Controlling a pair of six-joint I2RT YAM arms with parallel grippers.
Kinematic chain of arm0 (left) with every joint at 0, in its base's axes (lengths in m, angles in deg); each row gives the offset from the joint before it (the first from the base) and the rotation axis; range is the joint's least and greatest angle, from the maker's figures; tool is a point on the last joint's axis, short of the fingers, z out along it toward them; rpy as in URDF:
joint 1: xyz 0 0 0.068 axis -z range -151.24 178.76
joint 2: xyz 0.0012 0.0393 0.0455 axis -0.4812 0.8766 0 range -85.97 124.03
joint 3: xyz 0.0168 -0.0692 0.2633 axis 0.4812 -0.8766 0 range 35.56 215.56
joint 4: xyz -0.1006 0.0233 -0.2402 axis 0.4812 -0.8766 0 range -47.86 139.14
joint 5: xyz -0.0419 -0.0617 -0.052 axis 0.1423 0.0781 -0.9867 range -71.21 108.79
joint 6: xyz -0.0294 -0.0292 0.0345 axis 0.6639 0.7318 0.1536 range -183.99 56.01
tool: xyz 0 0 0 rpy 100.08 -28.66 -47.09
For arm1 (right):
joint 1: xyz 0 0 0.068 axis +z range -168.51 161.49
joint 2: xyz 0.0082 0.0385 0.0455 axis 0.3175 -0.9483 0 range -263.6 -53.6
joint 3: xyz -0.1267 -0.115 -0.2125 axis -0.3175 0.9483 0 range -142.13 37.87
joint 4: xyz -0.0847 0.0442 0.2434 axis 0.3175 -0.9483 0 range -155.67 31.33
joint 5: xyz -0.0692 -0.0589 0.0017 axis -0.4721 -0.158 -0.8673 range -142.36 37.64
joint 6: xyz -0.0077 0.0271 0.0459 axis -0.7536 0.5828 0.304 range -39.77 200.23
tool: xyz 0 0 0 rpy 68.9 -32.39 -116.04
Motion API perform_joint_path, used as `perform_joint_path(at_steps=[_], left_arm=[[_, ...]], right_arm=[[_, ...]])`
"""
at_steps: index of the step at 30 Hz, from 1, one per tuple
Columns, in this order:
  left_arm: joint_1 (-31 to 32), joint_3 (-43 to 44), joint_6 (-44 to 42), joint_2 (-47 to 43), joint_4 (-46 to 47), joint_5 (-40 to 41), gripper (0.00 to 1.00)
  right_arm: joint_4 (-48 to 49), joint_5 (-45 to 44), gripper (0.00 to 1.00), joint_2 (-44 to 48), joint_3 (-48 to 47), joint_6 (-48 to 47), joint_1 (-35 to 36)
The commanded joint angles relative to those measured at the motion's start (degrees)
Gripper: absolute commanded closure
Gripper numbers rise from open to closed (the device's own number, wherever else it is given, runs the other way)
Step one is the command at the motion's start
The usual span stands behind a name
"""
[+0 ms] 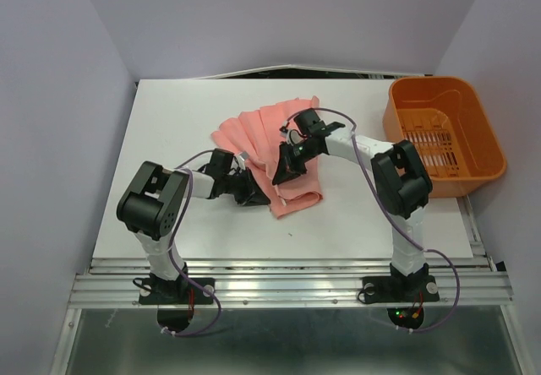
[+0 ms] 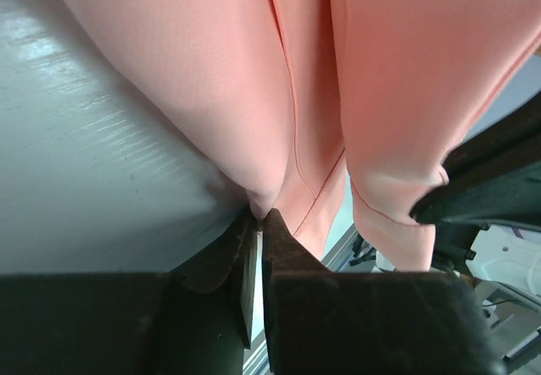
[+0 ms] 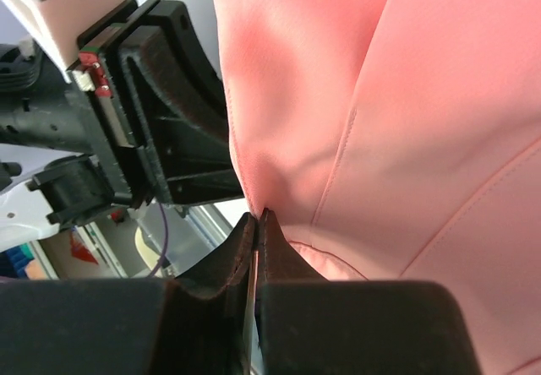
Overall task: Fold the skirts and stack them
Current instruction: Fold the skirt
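White desk [image 1: 169,214] between pale walls carries a salmon-pink pleated skirt [image 1: 270,126] at mid-frame, its lower part bunched. At the skirt's lower left the left pincer [image 1: 256,196] is clenched on a fold. Just right of it the right pincer [image 1: 283,172] is clenched on fabric too. An orange basket [image 1: 473,113] sits upper right, well apart, at the desk's right edge.
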Motion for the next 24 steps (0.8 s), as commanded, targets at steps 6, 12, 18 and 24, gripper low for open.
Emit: perform_joint_path(at_steps=[6,12,18,24], left_arm=[[0.52,0.29,-0.64,1.41,-2.52,3.99,0.91],[0.52,0.64,-0.91,1.41,-2.79,4.16,0.92],[0.52,1.26,-1.17,2.02,-3.05,4.07,0.92],[0.52,1.61,-1.26,2.63,-3.23,4.07,0.92]], right_arm=[[4.65,6.43,0.99,5.32,1.37,9.59,0.20],[11.42,11.26,0.99,5.84,8.75,18.20,0.20],[24.05,14.07,0.99,6.20,17.27,28.30,0.20],[37.13,12.41,0.99,4.79,20.97,37.60,0.20]])
